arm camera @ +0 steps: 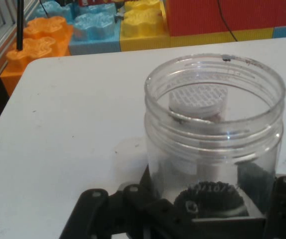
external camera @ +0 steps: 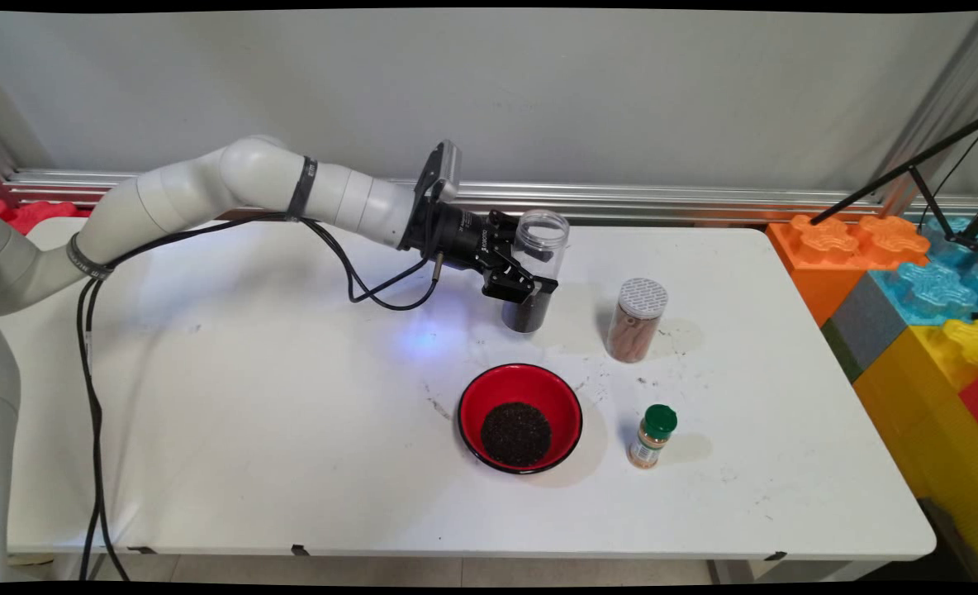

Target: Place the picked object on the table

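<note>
Gripper (external camera: 522,285) was clamped round the middle of a clear open jar (external camera: 536,268), fingers pinching its sides; the jar stood upright or nearly so, w/ a little dark stuff left in its bottom, toward the back of the white table (external camera: 249,397). Whether its base touched the table or hung just above, I couldn't tell. Nearer the front sat a red bowl (external camera: 520,417) w/ a heap of the same dark grains in it. Right of the held jar stood a second jar w/ a white patterned lid (external camera: 637,320), and a small bottle w/ a green cap (external camera: 652,435) beside the bowl. Stray grains lay on the table between them. Risks, as I judged: smooth plastic could slip in the grip; any tilt would spill what's left; a swing right could knock the lidded jar.
</note>
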`<state>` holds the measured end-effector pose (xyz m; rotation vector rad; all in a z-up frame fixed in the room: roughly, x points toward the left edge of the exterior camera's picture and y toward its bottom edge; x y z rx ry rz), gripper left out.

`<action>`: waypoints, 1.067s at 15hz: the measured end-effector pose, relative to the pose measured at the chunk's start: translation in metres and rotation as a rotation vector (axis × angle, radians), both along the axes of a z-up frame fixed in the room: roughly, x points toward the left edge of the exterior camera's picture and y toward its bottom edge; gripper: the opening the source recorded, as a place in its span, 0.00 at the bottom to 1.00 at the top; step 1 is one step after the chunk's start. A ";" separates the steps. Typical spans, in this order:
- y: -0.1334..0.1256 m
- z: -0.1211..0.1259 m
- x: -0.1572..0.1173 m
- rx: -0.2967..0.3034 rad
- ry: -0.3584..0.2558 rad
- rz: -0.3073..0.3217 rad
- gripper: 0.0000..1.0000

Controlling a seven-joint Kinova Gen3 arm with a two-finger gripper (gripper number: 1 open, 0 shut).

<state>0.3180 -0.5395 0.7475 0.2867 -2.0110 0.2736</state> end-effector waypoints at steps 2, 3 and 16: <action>0.000 0.001 -0.002 0.002 0.000 0.000 0.00; 0.000 0.002 -0.003 0.002 0.000 0.000 0.00; 0.003 0.001 -0.002 -0.032 -0.074 -0.016 0.00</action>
